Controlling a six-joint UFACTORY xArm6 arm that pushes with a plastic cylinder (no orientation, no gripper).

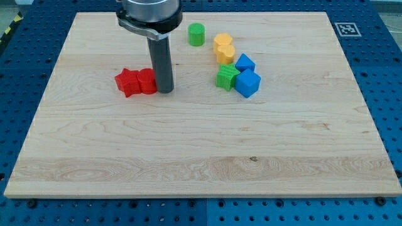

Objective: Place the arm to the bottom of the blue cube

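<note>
Pale matt wooden board (188, 144), smooth plastic-looking blue cube (248, 83)

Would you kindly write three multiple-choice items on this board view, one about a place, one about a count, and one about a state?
1. Where is my tip?
A. right beside the red blocks, on their right in the view
B. below the blue cube
C. at the green cylinder

2. How many blue blocks are there?
A. one
B. two
C. three

3. How do the two red blocks lie?
A. far apart
B. stacked
C. pressed side by side

Answers:
1 A, the rod ends right beside the red pair.
2 B, the blue cube and a smaller blue block above it.
3 C, no gap shows between them.
</note>
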